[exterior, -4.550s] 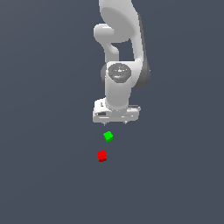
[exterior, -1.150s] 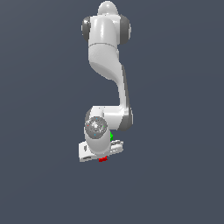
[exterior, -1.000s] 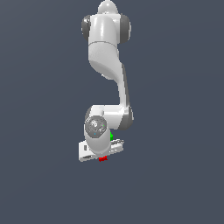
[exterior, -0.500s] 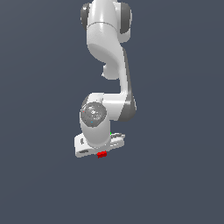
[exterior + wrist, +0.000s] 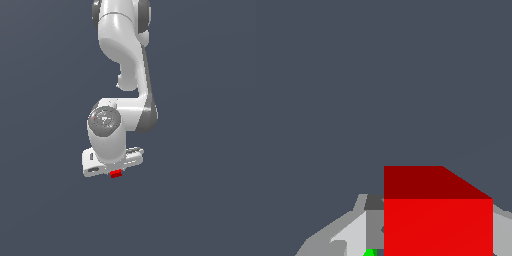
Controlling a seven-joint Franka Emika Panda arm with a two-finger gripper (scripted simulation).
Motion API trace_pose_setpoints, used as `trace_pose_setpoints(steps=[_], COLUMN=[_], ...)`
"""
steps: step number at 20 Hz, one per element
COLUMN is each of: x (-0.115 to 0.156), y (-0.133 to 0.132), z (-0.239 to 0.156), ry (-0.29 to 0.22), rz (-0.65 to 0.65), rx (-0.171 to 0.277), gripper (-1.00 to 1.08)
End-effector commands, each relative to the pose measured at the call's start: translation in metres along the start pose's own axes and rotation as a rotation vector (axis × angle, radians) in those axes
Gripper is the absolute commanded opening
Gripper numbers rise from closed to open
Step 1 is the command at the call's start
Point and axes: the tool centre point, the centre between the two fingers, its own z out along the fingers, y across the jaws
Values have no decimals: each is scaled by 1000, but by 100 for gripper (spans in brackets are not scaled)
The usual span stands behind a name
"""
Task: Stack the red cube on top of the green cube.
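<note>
The white arm [image 5: 122, 75] is bending low, and its gripper [image 5: 114, 167] is clamping the red cube [image 5: 438, 215] between its fingers for carrying. Only a sliver of green cube [image 5: 370, 253] is peeking out beside it, apparently awaiting the stack.

The tabletop [image 5: 45, 200] is a plain, flat slate-grey surface that fills both views with no edge, seam or marking in sight; in the exterior view the red cube [image 5: 116, 174] shows just below the white arm, though whether it rests on the tabletop or is clear of it cannot be told; in the wrist view the red cube [image 5: 437, 215] looms large, and a sliver of the green cube [image 5: 370, 253] shows at the picture's edge beside it, its seating on the tabletop also unclear.
</note>
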Motion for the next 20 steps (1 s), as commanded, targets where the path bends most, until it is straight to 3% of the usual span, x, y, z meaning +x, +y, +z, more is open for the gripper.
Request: trace_pose_setpoints(steps=[1, 11, 20], x=[0, -10, -38], y=[0, -5, -21], z=[0, 5, 22], ry=[0, 0, 0], rz=[0, 0, 0], rx=[0, 0, 0], gripper=[-100, -100, -100])
